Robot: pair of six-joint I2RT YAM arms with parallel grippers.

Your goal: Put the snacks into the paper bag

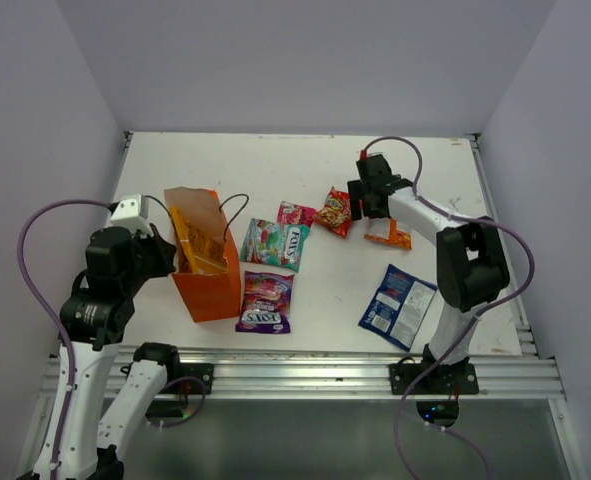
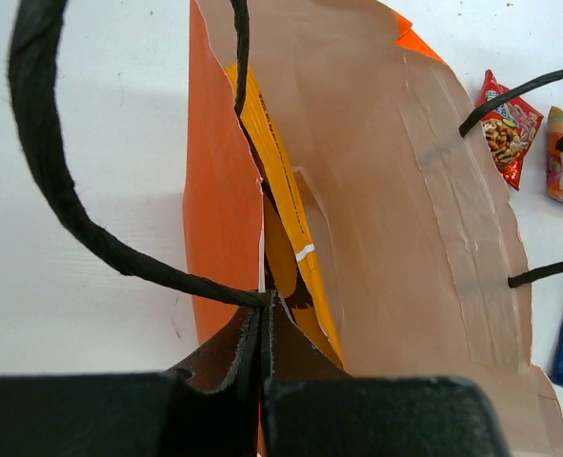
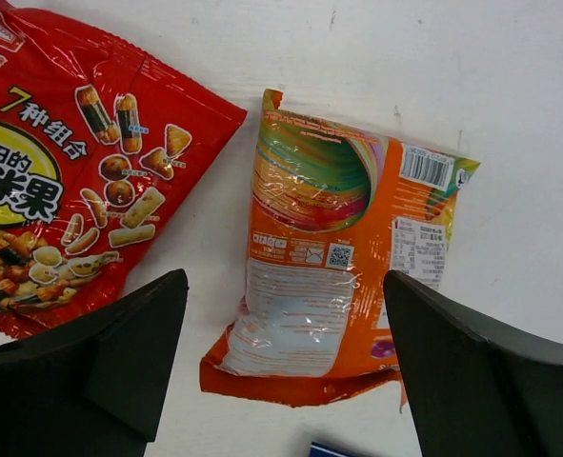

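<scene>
1. The left gripper [image 2: 265, 328] was clenched on the rim of the paper bag [image 1: 213, 292], at the spot where a cord handle [image 2: 52, 181] meets the paper. The bag stood upright at the near left of the table [image 1: 275, 170], with its mouth open.
2. One large yellow packet [image 2: 283, 195] already stood on edge inside the bag.
3. The right gripper [image 3: 291, 357] hung released and empty, jaws spread wide, above the small orange packet [image 3: 333, 243]. This packet lay flat at the far right, just beside the red packet [image 3: 62, 181] but not touching it.
4. The step in hand, as I judge it, was to pick up the orange packet. To do it well, the fingers should come down on both sides of the packet and be centred on it. One finger was near the red packet's corner — a small shift away from it would avoid catching both.
5. The film looked glossy and thin, so a firm pinch seemed safer than a light one.
6. The teal Fox's packet [image 1: 275, 245], the purple one [image 1: 265, 300], the pink one [image 1: 295, 213] and the blue-white one [image 1: 397, 300] lay on the table, not yet bagged.
</scene>
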